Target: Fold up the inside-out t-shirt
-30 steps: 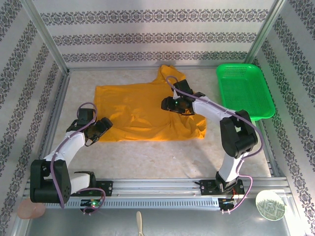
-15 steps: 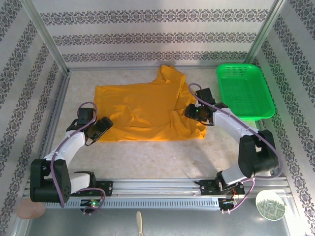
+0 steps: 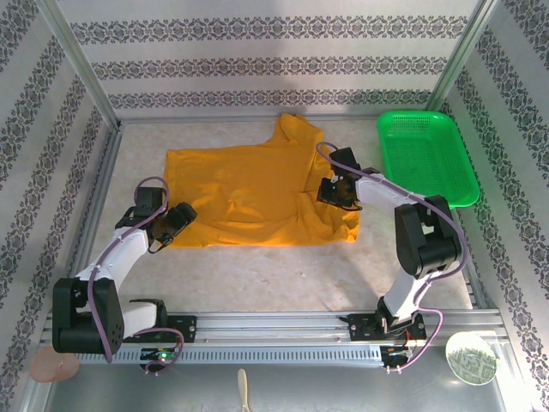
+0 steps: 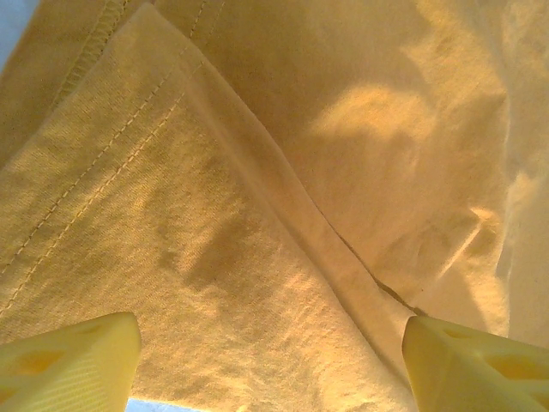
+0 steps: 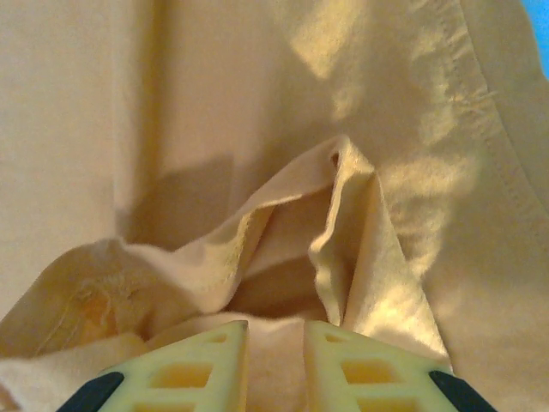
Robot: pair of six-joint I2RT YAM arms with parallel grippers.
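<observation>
- Over the middle of the tabletop lies the inside-out t-shirt, spread flat.
- Our right fingers, just shifted toward its right side, are nearly closed on a cloth ridge; we judge a fold is starting.
- Our left fingers hover wide apart, empty.

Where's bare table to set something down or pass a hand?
Widest: near strip of table between shirt hem and rail. Smaller: far-left corner behind shirt. Crowded: narrow gap between shirt and basket, by the right hand; left hand sits at shirt's near-left corner.
</observation>
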